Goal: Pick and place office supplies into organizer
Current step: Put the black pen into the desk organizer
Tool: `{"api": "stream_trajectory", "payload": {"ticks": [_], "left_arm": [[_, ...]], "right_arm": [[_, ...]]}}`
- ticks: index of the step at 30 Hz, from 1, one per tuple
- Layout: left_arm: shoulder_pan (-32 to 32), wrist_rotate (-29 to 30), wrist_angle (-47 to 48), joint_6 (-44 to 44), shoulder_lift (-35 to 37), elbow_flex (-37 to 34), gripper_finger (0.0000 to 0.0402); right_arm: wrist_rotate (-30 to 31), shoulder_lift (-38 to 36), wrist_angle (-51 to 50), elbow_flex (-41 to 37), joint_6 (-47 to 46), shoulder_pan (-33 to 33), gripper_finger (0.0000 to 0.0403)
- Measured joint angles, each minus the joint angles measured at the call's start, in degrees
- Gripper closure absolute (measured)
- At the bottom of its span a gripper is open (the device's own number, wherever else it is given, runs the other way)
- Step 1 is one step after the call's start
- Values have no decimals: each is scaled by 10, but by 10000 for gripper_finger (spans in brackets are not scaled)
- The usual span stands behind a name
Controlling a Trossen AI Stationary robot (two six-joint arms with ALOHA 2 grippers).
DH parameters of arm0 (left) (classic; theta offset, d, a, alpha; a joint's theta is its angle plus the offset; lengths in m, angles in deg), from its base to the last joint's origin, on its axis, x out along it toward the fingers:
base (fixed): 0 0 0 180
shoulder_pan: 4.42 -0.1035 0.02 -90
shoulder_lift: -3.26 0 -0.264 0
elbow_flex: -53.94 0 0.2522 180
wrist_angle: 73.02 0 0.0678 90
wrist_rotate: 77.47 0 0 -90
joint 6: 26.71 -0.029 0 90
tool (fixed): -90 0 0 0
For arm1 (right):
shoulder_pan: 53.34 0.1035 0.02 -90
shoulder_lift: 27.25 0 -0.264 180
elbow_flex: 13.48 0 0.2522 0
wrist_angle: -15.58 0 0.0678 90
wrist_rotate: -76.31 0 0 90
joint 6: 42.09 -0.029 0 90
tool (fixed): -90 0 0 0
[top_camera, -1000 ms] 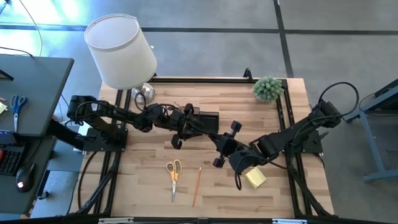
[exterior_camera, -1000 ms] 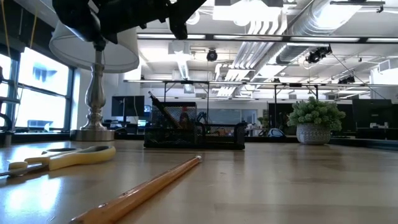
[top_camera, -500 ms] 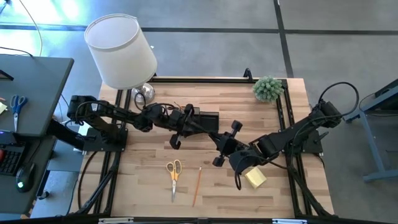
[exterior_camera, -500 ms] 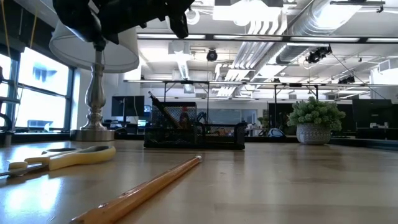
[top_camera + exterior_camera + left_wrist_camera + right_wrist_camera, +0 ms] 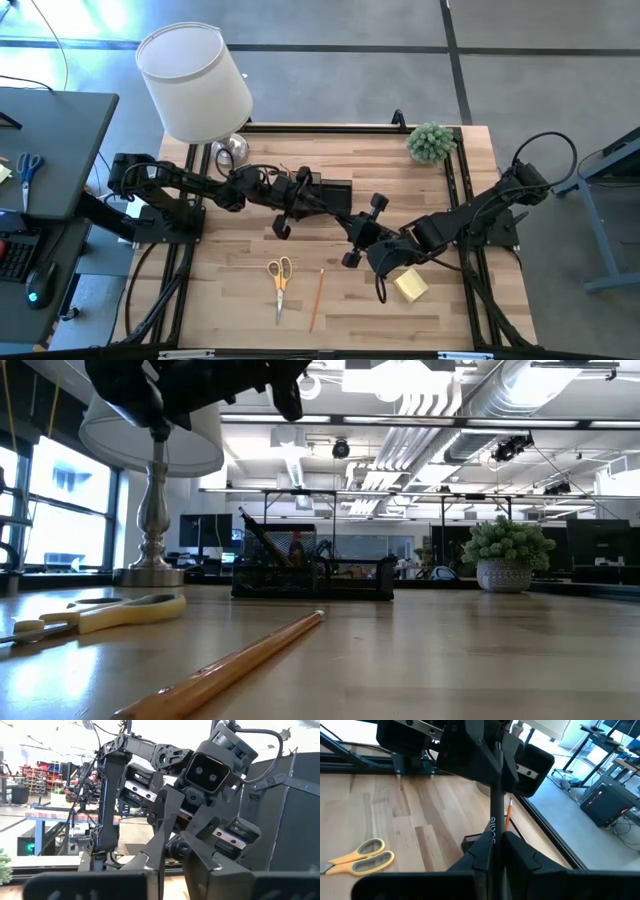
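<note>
Altogether two scissors (image 5: 280,277), two pencils (image 5: 316,299).

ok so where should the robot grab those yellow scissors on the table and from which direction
Best around the closed blades just below the pivot of the yellow-handled scissors, coming straight down. They lie flat on the wooden table, handles toward the organizer, blades pointing at the near edge. The blades look narrow enough for the fingers to straddle; the looped handles are wider. The pencil lies apart, leaving room.
</note>
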Motion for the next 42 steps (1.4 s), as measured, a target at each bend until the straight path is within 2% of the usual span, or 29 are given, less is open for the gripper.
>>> {"api": "stream_trajectory", "payload": {"ticks": [4, 11, 18, 22, 26, 32, 36, 42], "left_arm": [[0, 4, 5, -8, 0, 0, 390], [0, 29, 40, -30, 1, 1, 375], [0, 52, 69, -56, -1, 0, 393], [-3, 99, 116, -93, -1, 0, 392], [-33, 106, 174, -105, 7, 0, 393], [-103, 102, 331, -117, 70, 0, 393], [-136, 102, 429, -122, 134, 0, 393], [-138, 104, 533, -147, 221, 0, 382]], "right_arm": [[4, 0, -3, 0, 0, 0, 380], [-5, 0, -36, 0, -43, -1, 365], [-5, -1, -55, 0, -71, -1, 331], [-6, -1, -61, 0, -73, -1, 321], [-31, -1, -94, 0, -102, 0, 316], [-78, -1, -182, -1, -205, 1, 315], [-74, 0, -186, -31, -242, 9, 315], [-75, 0, -152, -97, -297, 17, 318]]}}
